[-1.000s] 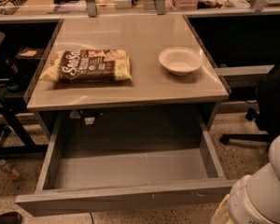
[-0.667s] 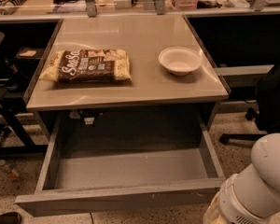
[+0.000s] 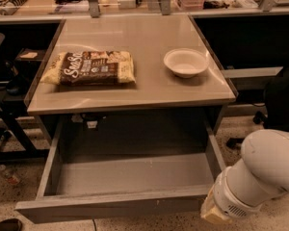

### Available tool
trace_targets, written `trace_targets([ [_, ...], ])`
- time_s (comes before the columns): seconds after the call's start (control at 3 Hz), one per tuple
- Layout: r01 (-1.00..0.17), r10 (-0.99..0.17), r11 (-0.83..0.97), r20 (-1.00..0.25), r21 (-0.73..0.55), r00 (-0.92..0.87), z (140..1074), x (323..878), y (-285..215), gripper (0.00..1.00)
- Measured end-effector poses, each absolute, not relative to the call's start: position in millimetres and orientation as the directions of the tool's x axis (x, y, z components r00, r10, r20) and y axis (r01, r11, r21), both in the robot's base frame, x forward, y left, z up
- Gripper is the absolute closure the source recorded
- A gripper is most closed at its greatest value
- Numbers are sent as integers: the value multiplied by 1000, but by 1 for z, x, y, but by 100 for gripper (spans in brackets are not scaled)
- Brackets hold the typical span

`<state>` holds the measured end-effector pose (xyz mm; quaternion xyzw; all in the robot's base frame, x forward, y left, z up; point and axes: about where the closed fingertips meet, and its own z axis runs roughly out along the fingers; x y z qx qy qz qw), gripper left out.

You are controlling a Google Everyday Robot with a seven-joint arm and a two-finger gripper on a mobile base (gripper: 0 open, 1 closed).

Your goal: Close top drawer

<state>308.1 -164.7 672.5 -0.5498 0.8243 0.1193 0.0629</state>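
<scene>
Surface: tan tabletop, smooth, with raised strips along its left and right edges.
Left half: a brown and pale snack bag lies flat, its long side parallel to the front edge, nearer the left edge than the centre.
Right half: a white bowl stands upright near the right edge, well apart from the bag.
Room, rear: a counter runs along the table's back edge, carrying mixed clutter too small to identify.
Room, sides: speckled floor below; a dark chair stands off the table's right edge.
Top drawer: wide, shallow and grey, directly under the tabletop. It stands open, and its box projects well beyond the table's front edge. Its flat front lies along the bottom of the view, and the grey floor and both side walls are exposed.
Gripper: at the bottom edge, in front of the right part of the drawer front. Only a tan part at the arm's tip shows, probably the gripper's fingers.
Drawer to gripper: the front's right corner is hidden behind the arm; contact cannot be confirmed.
Gripper state: cannot be told from this view.
Arm: white and rounded. It enters from the right edge below the table's front-right corner and slopes down and left to a ribbed wrist joint.
</scene>
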Motion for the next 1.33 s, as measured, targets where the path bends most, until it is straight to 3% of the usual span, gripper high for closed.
trace_targets([
  [0.67,-921,-894,368,-224,129,-388,660,336,-156,100],
  [1.33,-921,-894,368,-224,130,-388,660,336,-156,57],
])
